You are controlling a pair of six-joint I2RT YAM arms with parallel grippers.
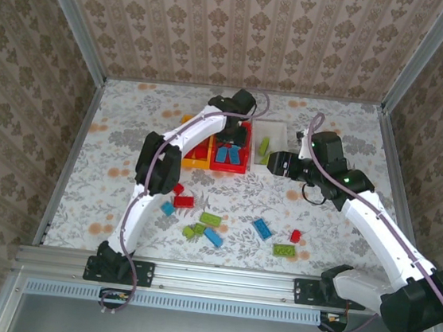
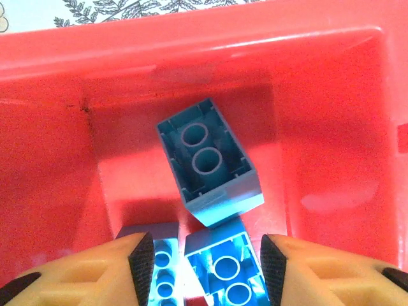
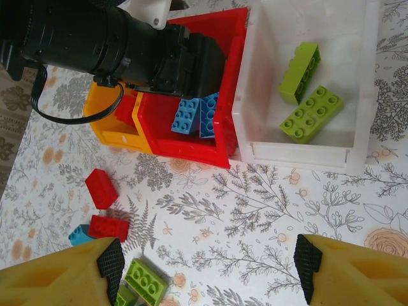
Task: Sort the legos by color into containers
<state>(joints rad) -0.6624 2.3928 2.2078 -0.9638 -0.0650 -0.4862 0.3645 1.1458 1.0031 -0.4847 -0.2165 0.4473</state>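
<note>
Probably the first danger is at the red bin (image 2: 319, 95), which stands in the row of three toward the far edge of the table (image 1: 114, 122), between the yellow-orange bin (image 3: 108, 131) and the white bin (image 3: 299, 150). The left claw (image 2: 207, 264) hangs low inside it, directly above two blue bricks (image 2: 223, 271), and a third blue brick (image 2: 210, 166) lies upside down on the bin floor just beyond. If this claw rises at an angle, a finger can hook a brick or the bin wall and pull the light bin out of the row.

A second danger is that the right arm (image 1: 382, 232) is very near the left arm (image 1: 184, 142), so a careless move toward the bins can make them collide. The colours can also confuse, because the red bin keeps blue bricks, while red bricks (image 3: 125, 109) sit in the yellow-orange bin and green bricks (image 3: 309, 118) in the white one. Several loose bricks (image 1: 210, 219) wait toward the near edge of the table.

The left claw is about half open. Its pads (image 2: 141, 261) stand on either side of the two blue bricks, and I judge that nothing is pinched, though I cannot tell whether a pad touches them. The right claw (image 3: 208, 268) is wide open and empty, over bare table just on the near side of the white bin.
</note>
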